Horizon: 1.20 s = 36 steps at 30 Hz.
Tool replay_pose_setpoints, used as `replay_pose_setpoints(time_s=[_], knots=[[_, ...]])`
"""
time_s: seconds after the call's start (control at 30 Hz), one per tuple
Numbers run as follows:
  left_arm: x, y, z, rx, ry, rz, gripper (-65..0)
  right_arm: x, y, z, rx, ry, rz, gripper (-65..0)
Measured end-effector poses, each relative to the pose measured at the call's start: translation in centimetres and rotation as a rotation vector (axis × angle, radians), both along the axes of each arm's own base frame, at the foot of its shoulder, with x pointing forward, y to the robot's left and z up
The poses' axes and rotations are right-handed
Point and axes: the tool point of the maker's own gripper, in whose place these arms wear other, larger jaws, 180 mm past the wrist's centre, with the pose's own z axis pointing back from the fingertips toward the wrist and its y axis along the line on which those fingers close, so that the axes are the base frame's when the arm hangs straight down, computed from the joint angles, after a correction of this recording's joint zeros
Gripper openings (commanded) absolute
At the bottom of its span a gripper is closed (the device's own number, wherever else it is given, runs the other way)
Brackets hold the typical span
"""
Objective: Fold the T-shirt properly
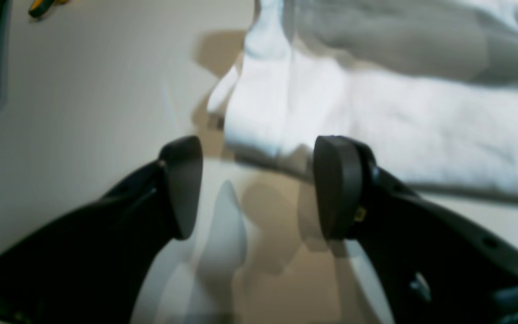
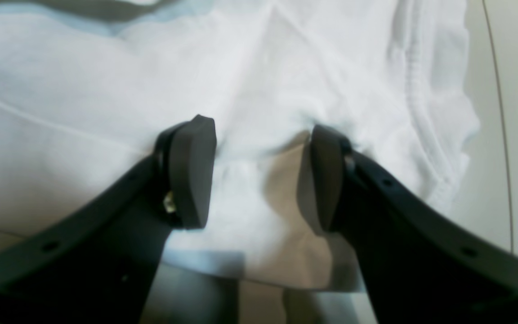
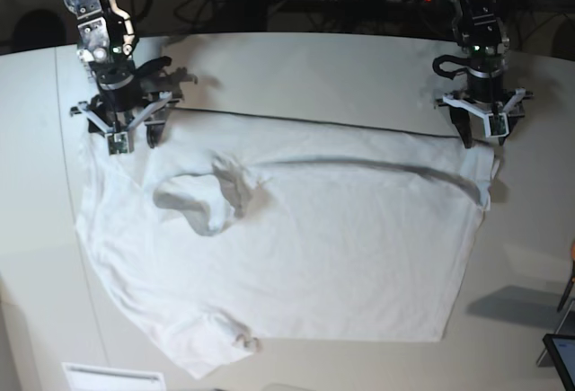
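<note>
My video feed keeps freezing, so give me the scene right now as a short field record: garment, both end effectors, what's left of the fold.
garment: T-shirt, white, spread mostly flat on the table, collar area bunched
left end effector: open, at a far corner of the shirt, edge of the fabric just ahead of its fingers, nothing held
right end effector: open, low over the fabric at the other far corner, no grip visible
fold progress: far side folded inward over the body, its sleeve on top; rest lies unfolded
</note>
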Motion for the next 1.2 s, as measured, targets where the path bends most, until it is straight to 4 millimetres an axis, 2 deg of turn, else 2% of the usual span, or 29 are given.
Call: replay_pose_setpoints(time_s=[0.13, 0.27, 0.33, 0.43, 0.5, 0.6, 0.7, 0.8, 0.87, 0.97, 1.07, 1.2], knots=[[-1.8, -0.4, 1.0, 0.044, 0.068, -0.010, -26.4, -0.5, -0.4, -0.1, 0.000, -0.003, -0.008, -31.9], [-2.4, -2.6, 2.2, 0.010, 0.102, -0.011, -26.4, -0.4, -0.9, 0.0, 0.010, 0.004, -0.020, -31.9], [-1.0, -2.7, 3.8, 0.008, 0.065, 0.008, -26.4, -0.4, -1.0, 0.0, 0.013, 0.004, -0.018, -31.9], [2.1, -1.4, 6.3, 0.032, 0.002, 0.046, -26.4, -0.4, -1.3, 0.0, 0.012, 0.009, -0.028, -31.9], [3.4, -1.1, 7.2, 0.029, -0.017, 0.059, -26.4, -0.4, -1.3, 0.0, 0.012, 0.008, -0.029, -31.9], [4.2, -1.5, 6.5, -0.014, 0.030, 0.078, -26.4, -0.4, -1.3, 0.0, 0.011, 0.008, -0.027, -31.9], [5.7, -1.1, 6.0, -0.035, 0.048, 0.104, -26.4, -0.4, -1.3, 0.0, 0.010, 0.009, -0.030, -31.9], [6.9, -1.6, 4.3, -0.068, 0.091, 0.081, -26.4, -0.4, -1.4, 0.0, 0.010, 0.008, -0.029, -31.9], [6.9, -2.2, 2.9, -0.098, 0.131, 0.062, -26.4, -0.4, -1.4, 0.0, 0.010, 0.009, -0.031, -31.9], [7.1, -2.0, 1.5, -0.106, 0.168, 0.070, -26.4, -0.4, -1.4, 0.0, 0.008, 0.009, -0.029, -31.9], [7.8, -2.0, 0.8, -0.135, 0.157, 0.072, -26.4, -0.4, -1.8, 0.0, 0.008, 0.009, -0.037, -31.9], [7.4, -1.8, 0.4, -0.157, 0.191, 0.089, -26.4, -0.8, -3.4, 0.0, 0.012, 0.014, -0.075, -31.9]])
